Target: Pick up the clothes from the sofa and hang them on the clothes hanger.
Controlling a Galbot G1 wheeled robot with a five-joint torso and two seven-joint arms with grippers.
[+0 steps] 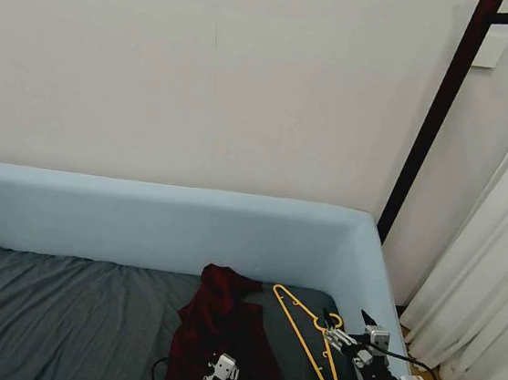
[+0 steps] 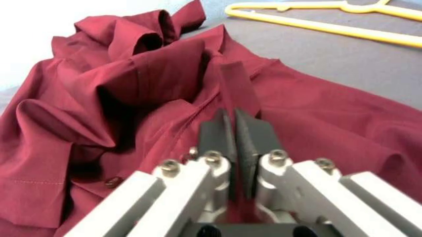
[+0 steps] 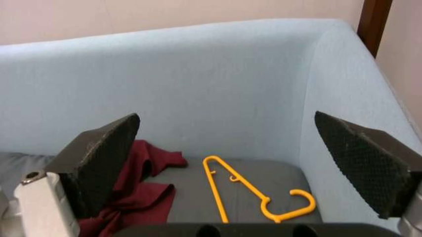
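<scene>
While the shirt (image 1: 220,324) lies crumpled on the sofa (image 1: 140,223), it sits at 6 o'clock in the head view, on the dark grey seat (image 1: 56,314) and close under the pale blue back; its collar end is bunched toward 12 o'clock and the rest spreads toward 6. From where I stand the left gripper (image 1: 222,368) is right down on the shirt, near its 6 o'clock edge; its jaws are pressed almost together, and a narrow ridge of red cloth stands up from their tips, so they look to be nipping a fold of it. The hanger (image 3: 264,201) lies flat on the seat at 3 o'clock of the shirt, just beside it; whether the two touch I cannot tell; its hook points toward the sofa's arm. The right gripper (image 1: 348,331) hangs at 5 o'clock, low over the seat's corner, close by the hook; its jaws are spread wide and hold nothing, aimed at the sofa's back with the hanger lying ahead of them. A dark rack (image 1: 431,128) rises at 1 o'clock behind the sofa; a white curtain (image 1: 499,291) hangs at 3 o'clock.
</scene>
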